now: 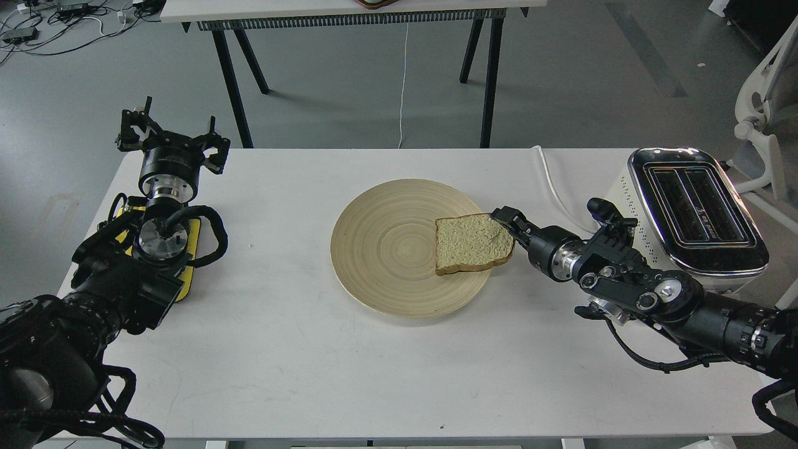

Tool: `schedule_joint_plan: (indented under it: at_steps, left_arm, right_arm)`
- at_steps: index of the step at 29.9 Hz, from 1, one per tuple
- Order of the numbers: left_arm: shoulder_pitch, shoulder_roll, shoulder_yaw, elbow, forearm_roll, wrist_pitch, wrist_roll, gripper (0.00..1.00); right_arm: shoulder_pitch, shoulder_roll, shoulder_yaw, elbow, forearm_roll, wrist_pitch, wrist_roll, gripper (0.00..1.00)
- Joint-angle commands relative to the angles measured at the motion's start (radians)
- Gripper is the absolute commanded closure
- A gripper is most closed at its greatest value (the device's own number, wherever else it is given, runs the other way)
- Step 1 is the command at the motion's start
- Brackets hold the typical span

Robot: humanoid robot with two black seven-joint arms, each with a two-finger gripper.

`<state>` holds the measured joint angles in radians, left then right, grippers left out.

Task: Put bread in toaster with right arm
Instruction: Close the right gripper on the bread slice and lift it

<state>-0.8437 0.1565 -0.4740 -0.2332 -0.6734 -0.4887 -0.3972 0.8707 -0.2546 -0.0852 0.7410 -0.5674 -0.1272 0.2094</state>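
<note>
The bread (pixel 471 243) is a square slice lying on the right side of the round wooden plate (pixel 386 249), its right edge sticking out past the plate's rim. My right gripper (pixel 508 229) comes in from the right and its fingers close on the bread's right edge, one finger showing on top of the crust. The toaster (pixel 698 212) stands at the table's right edge behind my right arm, both slots open and empty. My left gripper (pixel 171 138) is open and empty at the far left of the table, fingers spread wide.
A white cable (pixel 552 181) runs from the toaster across the table's back edge. A second table (pixel 349 12) on black legs stands behind. A white chair (pixel 767 106) is at the far right.
</note>
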Motion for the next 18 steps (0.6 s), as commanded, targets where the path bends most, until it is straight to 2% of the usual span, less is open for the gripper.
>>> schedule_joint_plan:
  at_steps: [1, 12, 17, 18]
  left_arm:
    - [0.000, 0.000, 0.000, 0.000, 0.000, 0.000, 0.000, 0.00]
    - [0.000, 0.000, 0.000, 0.000, 0.000, 0.000, 0.000, 0.00]
    - [0.000, 0.000, 0.000, 0.000, 0.000, 0.000, 0.000, 0.00]
    - [0.000, 0.000, 0.000, 0.000, 0.000, 0.000, 0.000, 0.00]
  right_arm:
    - [0.001, 0.000, 0.001, 0.001, 0.001, 0.000, 0.002, 0.59]
    - [0.002, 0.000, 0.001, 0.014, 0.001, 0.005, 0.008, 0.74]
    - [0.005, 0.000, 0.011, 0.018, 0.003, -0.003, 0.011, 1.00]
    - [0.005, 0.000, 0.016, 0.018, 0.003, -0.003, 0.011, 1.00]
